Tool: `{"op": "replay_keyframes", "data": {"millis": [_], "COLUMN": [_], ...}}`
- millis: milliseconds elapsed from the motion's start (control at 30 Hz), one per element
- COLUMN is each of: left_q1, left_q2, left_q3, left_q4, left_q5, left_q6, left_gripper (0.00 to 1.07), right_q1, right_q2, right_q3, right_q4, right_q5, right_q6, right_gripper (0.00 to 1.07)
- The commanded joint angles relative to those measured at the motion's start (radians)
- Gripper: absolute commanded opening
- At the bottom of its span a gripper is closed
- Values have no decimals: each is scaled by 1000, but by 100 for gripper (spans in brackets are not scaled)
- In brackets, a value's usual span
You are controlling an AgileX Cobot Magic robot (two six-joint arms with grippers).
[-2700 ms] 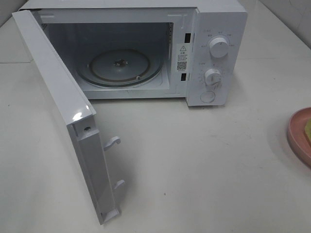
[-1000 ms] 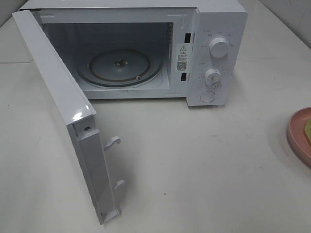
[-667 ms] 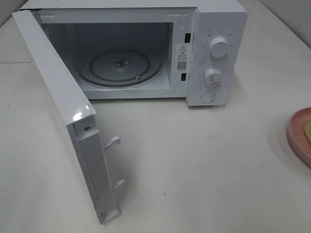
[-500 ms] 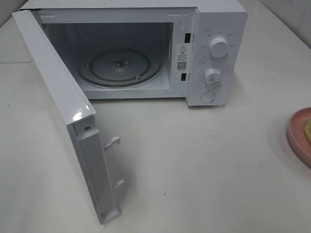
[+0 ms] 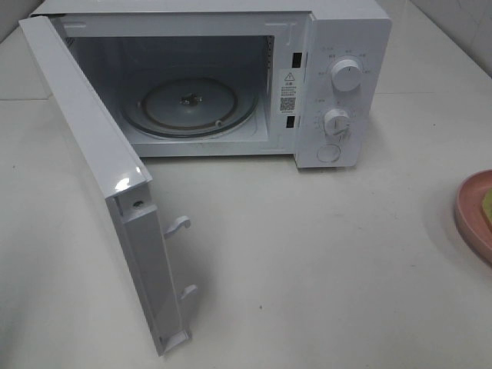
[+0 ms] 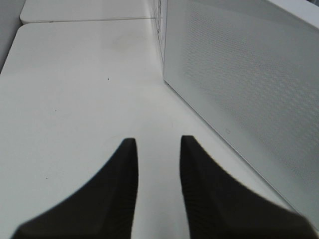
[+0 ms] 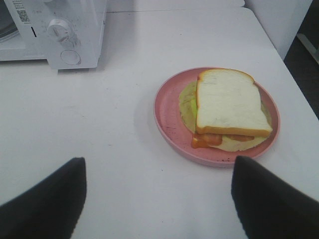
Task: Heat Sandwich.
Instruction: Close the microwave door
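Observation:
The sandwich (image 7: 227,107), pale bread over green and reddish filling, lies on a round pink plate (image 7: 167,114) in the right wrist view. My right gripper (image 7: 159,167) is open and wide, a short way back from the plate and holding nothing. In the exterior high view only the plate's rim (image 5: 470,211) and a yellow sliver of the sandwich (image 5: 487,201) show at the right edge. My left gripper (image 6: 157,144) hovers over bare table beside the microwave door (image 6: 249,84), its fingers a narrow gap apart with nothing between them. Neither arm shows in the exterior high view.
The white microwave (image 5: 346,31) stands at the back with its door (image 5: 92,169) swung wide open toward the front left. Its glass turntable (image 5: 188,104) is bare. Two knobs and a button sit on its right panel (image 5: 338,123).

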Motion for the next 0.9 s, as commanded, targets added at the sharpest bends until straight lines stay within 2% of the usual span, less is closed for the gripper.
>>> {"op": "replay_keyframes", "data": {"millis": [33,100,133,333,433,700,900], "left_q1": [0,0,0,0,0,0,0], "left_q2": [34,60,89,169,239,383,557], "left_q3": [32,64,98,163,200,219,219], "left_q4": [-9,-8,-5,13,36,99,101], "left_q5": [-87,-142,-211,-391,-541,-748,-1032], "left_q6": [-5,0,0,0,0,-1,-3], "left_gripper": [10,0,0,0,0,0,0], "right_q1": [2,2,2,2,2,2,2], "right_q2": [-26,-26,-26,-26,-26,-26,-26], "right_q3": [1,1,1,1,1,1,1], "right_q4": [8,8,8,8,8,8,7], "right_q5": [-6,-6,-6,-6,-6,-6,-6], "right_q6": [-14,-14,-14,-14,-14,-14,-12], "right_gripper": [76,76,76,76,76,76,76]}}
